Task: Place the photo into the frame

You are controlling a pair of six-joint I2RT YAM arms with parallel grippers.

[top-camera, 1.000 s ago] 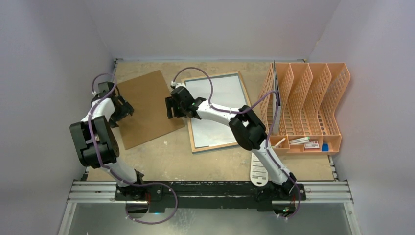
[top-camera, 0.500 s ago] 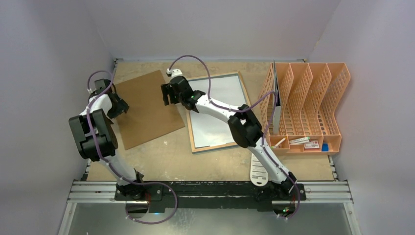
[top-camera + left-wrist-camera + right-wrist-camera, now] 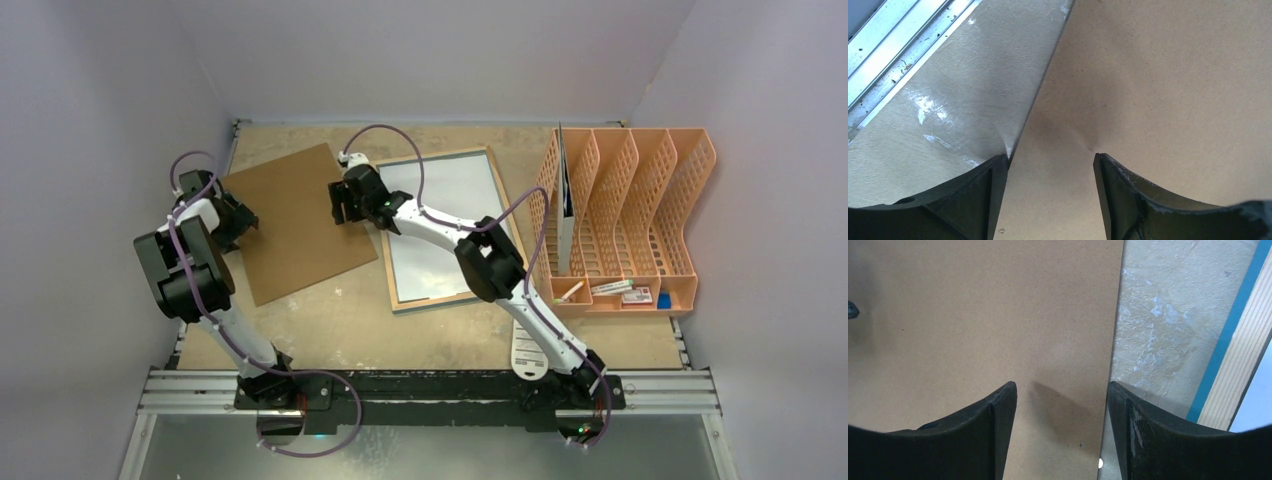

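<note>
The frame (image 3: 395,262) lies back up at mid-table, light wood with a blue edge (image 3: 1230,335). Inside its border lies the photo (image 3: 445,215), plain white back up. To its left a brown backing board (image 3: 295,225) rests flat. My left gripper (image 3: 228,215) sits at the board's left edge, open. In the left wrist view the left gripper (image 3: 1050,157) has one finger over the table and one over the board (image 3: 1158,75). My right gripper (image 3: 345,205) is open at the board's right edge. In the right wrist view the right gripper (image 3: 1061,385) straddles that edge of the board (image 3: 973,315). Nothing is held.
An orange file organizer (image 3: 640,200) stands at the right, with a dark upright sheet (image 3: 565,190) in its left slot and small items (image 3: 625,290) in its front tray. A white perforated piece (image 3: 528,345) lies by the right arm's base. A metal rail (image 3: 898,45) borders the table's left.
The right gripper has moved slightly toward the back along the board's right edge. The left gripper is still at the board's left edge, its jaws slightly narrower.
</note>
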